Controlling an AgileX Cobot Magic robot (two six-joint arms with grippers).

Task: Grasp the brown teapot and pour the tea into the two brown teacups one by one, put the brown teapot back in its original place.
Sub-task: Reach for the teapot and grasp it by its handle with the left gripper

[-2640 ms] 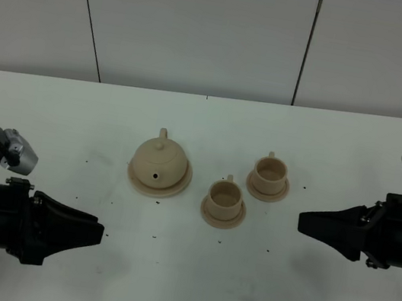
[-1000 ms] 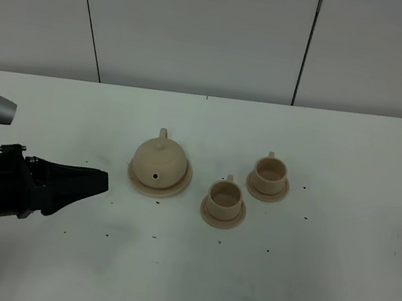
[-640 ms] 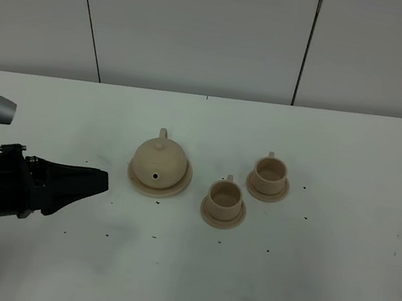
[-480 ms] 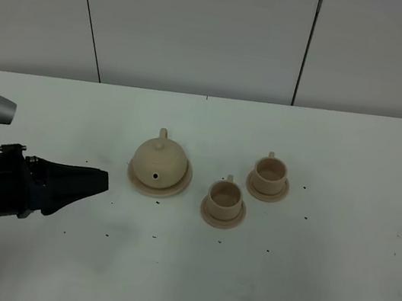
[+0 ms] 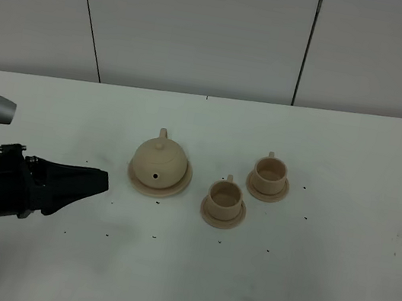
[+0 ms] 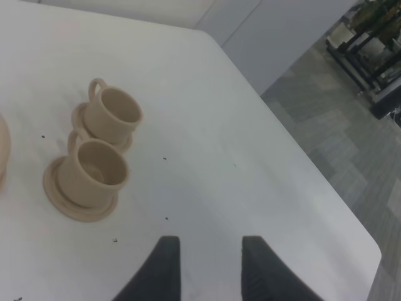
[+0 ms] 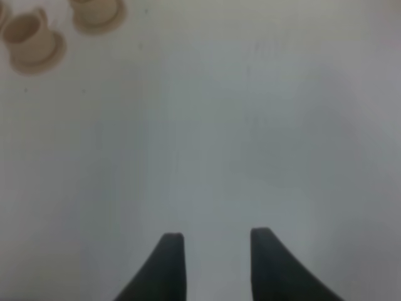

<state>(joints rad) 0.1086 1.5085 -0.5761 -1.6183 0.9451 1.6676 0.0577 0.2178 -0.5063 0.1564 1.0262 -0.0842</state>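
jaws on both arms spread empty above a speckled white table (image 5: 331, 296), grey wall (image 5: 206, 28) behind.

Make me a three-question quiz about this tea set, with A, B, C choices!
1. Where does the brown teapot sit?
A. on a chair
B. on the big saucer
C. in a box

2. How many teacups stand on the table?
A. one
B. two
C. five

3. What is the left gripper doing?
A. open, holding nothing
B. shut on a spoon
C. shut on a napkin

Answers:
1 B: the high view shows the teapot upright on that saucer, lid on.
2 B: two cups show, both right of the teapot in the high view.
3 A: its jaws stand apart with only bare table between them.
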